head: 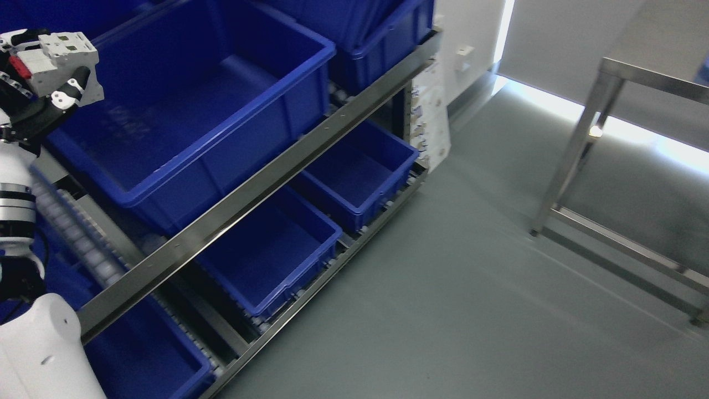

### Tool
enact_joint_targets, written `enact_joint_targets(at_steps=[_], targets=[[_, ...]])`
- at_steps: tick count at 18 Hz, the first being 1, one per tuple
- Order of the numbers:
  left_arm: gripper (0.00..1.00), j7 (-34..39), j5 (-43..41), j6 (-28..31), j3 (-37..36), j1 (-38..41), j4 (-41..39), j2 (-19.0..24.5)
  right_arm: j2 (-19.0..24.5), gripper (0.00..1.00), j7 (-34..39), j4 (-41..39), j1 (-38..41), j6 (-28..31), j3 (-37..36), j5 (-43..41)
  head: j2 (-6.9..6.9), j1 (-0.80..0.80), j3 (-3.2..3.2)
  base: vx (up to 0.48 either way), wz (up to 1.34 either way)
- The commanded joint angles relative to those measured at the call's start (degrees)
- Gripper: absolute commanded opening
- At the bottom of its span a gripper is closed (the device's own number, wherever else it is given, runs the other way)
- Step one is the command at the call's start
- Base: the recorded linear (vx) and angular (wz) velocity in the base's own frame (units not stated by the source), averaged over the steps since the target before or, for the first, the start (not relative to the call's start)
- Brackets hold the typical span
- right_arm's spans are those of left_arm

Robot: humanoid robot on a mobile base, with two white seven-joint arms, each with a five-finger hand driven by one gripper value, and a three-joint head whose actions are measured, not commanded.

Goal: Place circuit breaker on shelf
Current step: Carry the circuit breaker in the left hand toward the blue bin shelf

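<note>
**Item held at far left: circuit breaker over upper bin**

Location: you have the circuit breaker (61,61) in the left robot hand (47,91) at the far left edge of the head view, raised above the near-left corner of the large blue bin (221,105) on the upper level of the shelf (266,177). The right robot hand is out of view.

Grip: the dark fingers (69,91) curl around the breaker's lower body, pinching it. How much of the casing they cover is partly cut off by the picture's edge.

Risks, as judged from here:
- Your hold looks shallow, low on the body. A jolt could tip the breaker out of the fingers.
- Release from this height would likely let it bounce or skid inside the bin, since the bin sits tilted on the sloped roller rack.
- If you move right carelessly, the casing may knock the bin rim.

Appearance: light grey, blocky plastic housing, two square recesses on its top face, a red tab on its left side. It sits tilted, top face angled upward.

Other stock: smaller blue bins (354,177) on the lower level, a steel frame (587,138) at right.
</note>
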Motion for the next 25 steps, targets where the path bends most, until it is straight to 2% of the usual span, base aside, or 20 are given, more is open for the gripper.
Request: enact_joint_targets(at_steps=[1,4,5,7,9,13,15,17,20,22,25], targets=[[0.06,-3.36,-1.85,2.29,4.48,1.00,1.04,12.08,-1.00,1.00,-0.07,-0.07,0.96,-1.54,0.00,0.02,0.00,0.00,0.00,-0.053,0.80],[0.07,-6.60,-1.85,2.11,3.61,1.00,6.12,17.59,-1.00,1.00,-0.07,0.02,0.96,-1.54,0.00,0.02,0.00,0.00,0.00,-0.031,0.94],[0.09,-8.36,-1.93,2.11,1.34,0.83,8.58,21.27,-1.00,1.00,-0.07,0.02,0.96,-1.54,0.00,0.02,0.00,0.00,0.00,-0.004,1.00],[0.10,-8.64,-1.93,1.50,-3.84,0.21,11.14,25.77,-1.00,1.00,-0.07,0.02,0.96,-1.54,0.00,0.02,0.00,0.00,0.00,0.036,0.86],[0.10,-8.64,-2.28,1.23,-8.68,-1.71,14.12,27.46,-1.00,1.00,-0.07,-0.07,0.96,-1.54,0.00,0.02,0.00,0.00,0.00,0.082,0.52],[0.11,-10.56,-8.78,-1.30,-16.94,-11.38,28.44,28.43,-1.00,1.00,-0.07,0.02,0.96,-1.54,0.00,0.02,0.00,0.00,0.00,0.120,0.45],[0.11,-11.63,-10.54,-2.54,-21.59,-13.75,32.32,27.73,-1.00,1.00,-0.07,0.02,0.96,-1.54,0.00,-0.06,0.00,0.00,0.00,0.125,0.47],[0.11,-11.72,-11.07,-2.64,-29.84,-18.05,34.00,27.20,-1.00,1.00,-0.07,0.02,0.96,-1.54,0.00,-0.06,0.00,0.00,0.00,0.134,0.43],[0.11,-12.24,-11.69,-2.55,-39.00,-22.64,35.24,20.90,-1.00,1.00,-0.07,0.02,0.96,-1.54,0.00,0.02,-0.01,0.00,0.00,0.132,0.33],[0.11,-14.17,-13.35,-2.55,-43.92,-24.82,35.50,18.51,-1.00,1.00,-0.07,0.02,0.96,-1.54,0.00,0.02,-0.01,0.00,0.00,0.127,0.17],[0.12,-14.26,-15.81,-2.55,-47.28,-28.43,40.05,14.47,-1.00,1.00,-0.07,0.02,0.96,-1.54,0.00,0.02,-0.01,0.00,0.00,0.101,0.04]])
